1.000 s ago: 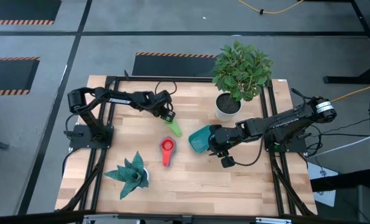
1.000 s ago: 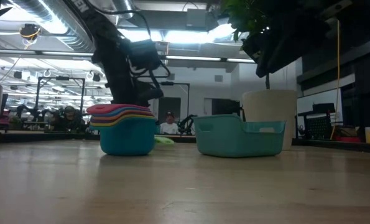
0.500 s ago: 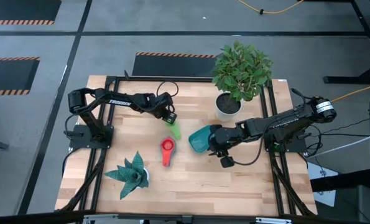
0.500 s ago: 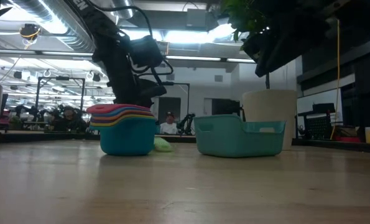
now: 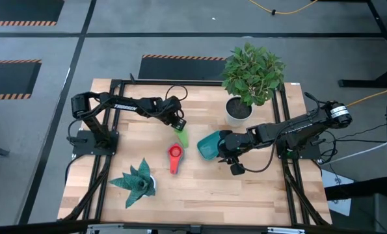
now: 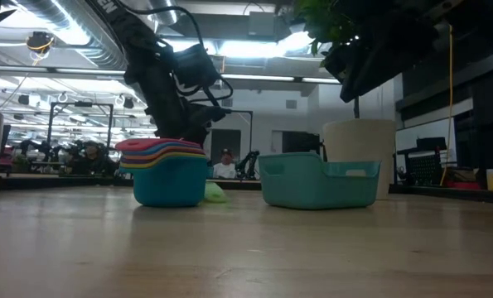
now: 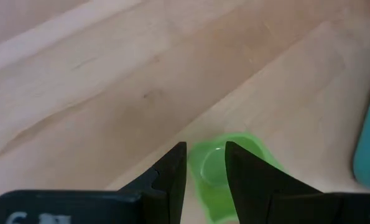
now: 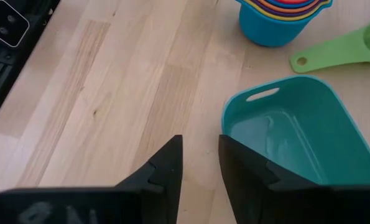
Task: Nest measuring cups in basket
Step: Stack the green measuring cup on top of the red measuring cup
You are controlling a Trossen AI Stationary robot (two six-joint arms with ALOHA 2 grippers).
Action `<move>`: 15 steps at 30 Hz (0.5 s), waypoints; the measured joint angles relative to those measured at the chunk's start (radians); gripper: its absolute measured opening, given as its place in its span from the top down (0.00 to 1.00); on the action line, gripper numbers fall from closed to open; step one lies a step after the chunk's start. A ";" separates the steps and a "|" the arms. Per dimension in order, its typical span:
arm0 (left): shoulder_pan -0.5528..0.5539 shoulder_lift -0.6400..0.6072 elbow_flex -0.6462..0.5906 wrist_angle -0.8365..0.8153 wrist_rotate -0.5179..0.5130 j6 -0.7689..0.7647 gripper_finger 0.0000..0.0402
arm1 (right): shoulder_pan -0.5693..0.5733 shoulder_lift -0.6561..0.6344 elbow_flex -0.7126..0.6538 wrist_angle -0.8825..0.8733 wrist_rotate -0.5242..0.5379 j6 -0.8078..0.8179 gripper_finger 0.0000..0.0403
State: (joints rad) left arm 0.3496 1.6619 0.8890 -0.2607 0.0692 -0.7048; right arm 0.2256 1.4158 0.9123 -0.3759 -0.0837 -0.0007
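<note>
The green measuring cup (image 5: 183, 137) lies on the table just beyond the stack; in the low view it (image 6: 215, 192) peeks out right of the stack. The other cups sit nested upright, red on top (image 5: 174, 155), blue outermost (image 6: 167, 178). The teal basket (image 5: 209, 144) stands right of them. My left gripper (image 5: 177, 125) is at the green cup's bowl end, part open. My right gripper (image 5: 224, 147) hovers at the basket's right side, part open, touching nothing. No separate orange cup shows. My left gripper (image 7: 205, 149) is on the bowl end of the green cup (image 7: 214, 169), coming from above and the far left. One finger (image 7: 175, 168) stands at the bowl's outer rim, the other (image 7: 247, 174) over its hollow. The handle's free end (image 8: 303, 61) lies on the table.
A leafy plant in a white pot (image 5: 239, 110) stands at the far edge behind the basket. A teal spiky plant (image 5: 136, 182) sits near the left near corner. Bare wood lies along the near side (image 5: 245, 192). People show in the room beyond the table.
My left gripper has shifted slightly toward the near right. The green cup has come nearer with it: in the low view it was a thin strip and now shows rounder and closer to the stack, on the table.
</note>
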 joint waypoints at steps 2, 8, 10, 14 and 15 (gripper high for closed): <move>0.000 0.000 0.000 -0.008 0.002 0.000 0.74 | 0.000 0.000 0.000 0.000 0.000 0.000 0.73; -0.004 0.000 0.000 -0.071 0.001 0.000 0.74 | 0.000 0.000 0.000 0.000 0.000 0.000 0.73; -0.013 0.000 0.000 -0.075 0.001 0.000 0.74 | 0.000 0.000 0.000 0.000 0.000 0.000 0.73; -0.043 0.000 0.000 -0.074 0.001 0.000 0.74 | 0.000 0.000 0.000 0.001 0.000 0.000 0.73; -0.051 0.000 0.000 -0.074 -0.004 0.000 0.74 | 0.000 0.000 0.000 0.001 0.000 0.000 0.73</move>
State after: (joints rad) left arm 0.2983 1.6615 0.8890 -0.3351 0.0652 -0.7044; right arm 0.2256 1.4158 0.9123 -0.3752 -0.0834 -0.0006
